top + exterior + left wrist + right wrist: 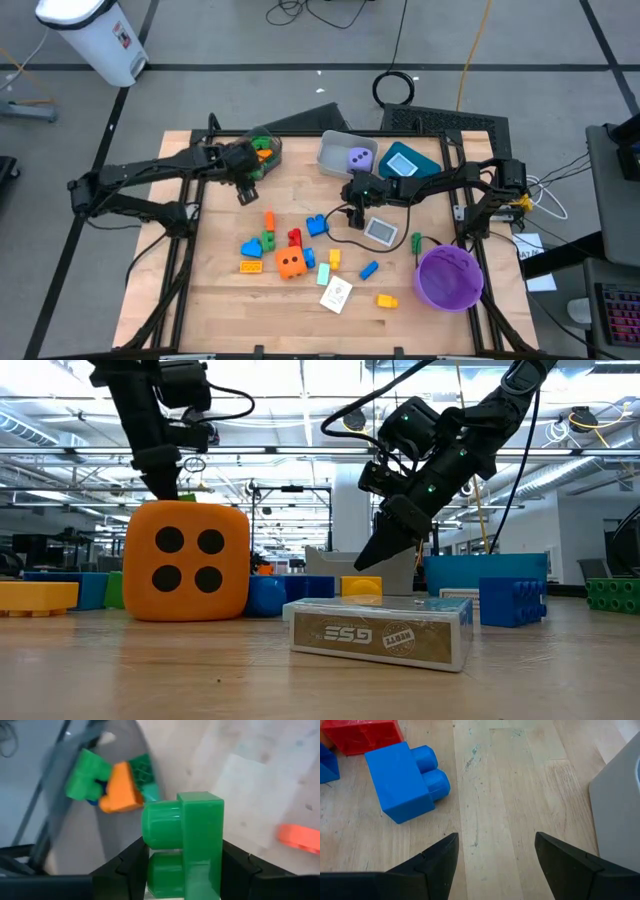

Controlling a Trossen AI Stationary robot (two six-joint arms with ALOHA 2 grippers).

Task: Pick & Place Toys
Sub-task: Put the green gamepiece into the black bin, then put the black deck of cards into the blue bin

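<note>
We saw left fingers [182, 870] holding a green block [192, 845] near the back-edge bin [268, 146]; early release risked missing. Right fingers [495, 855] wide, empty.

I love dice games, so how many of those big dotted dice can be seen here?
2. The orange die sits among the blocks mid-table; the purple die lies in the grey bin at the far edge. Others may be hidden.

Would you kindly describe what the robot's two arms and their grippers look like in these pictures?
Both arms are dark, nearly black, built of slim jointed links on black frame mounts at the table's sides. The left gripper and right gripper each end in two flat, tapered black fingers. Black cables loop along the links, and small green lights glow on the right arm's wrist housing.
</note>
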